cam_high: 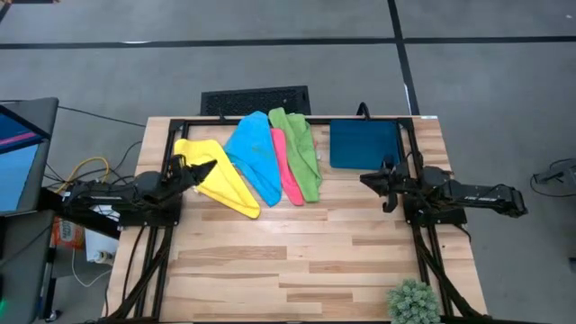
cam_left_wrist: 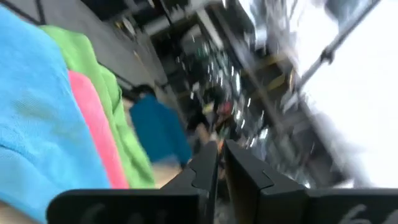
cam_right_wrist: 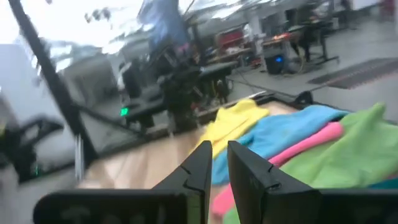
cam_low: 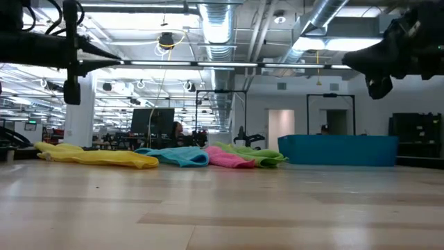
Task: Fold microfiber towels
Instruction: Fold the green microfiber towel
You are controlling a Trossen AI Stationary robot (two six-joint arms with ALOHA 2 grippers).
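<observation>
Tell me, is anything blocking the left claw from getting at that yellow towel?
Nothing visible does. The left claw hangs in the air right at the yellow towel's edge, its fingers nearly together and holding nothing. The blue towel lies beside the yellow one on its far side from the claw. Bare table lies in front.

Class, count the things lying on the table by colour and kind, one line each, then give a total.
Yellow towel: 1
Blue towel: 1
Pink towel: 1
Green towel: 1
Dark blue tray: 1
Small green plant: 1
Total: 6
</observation>
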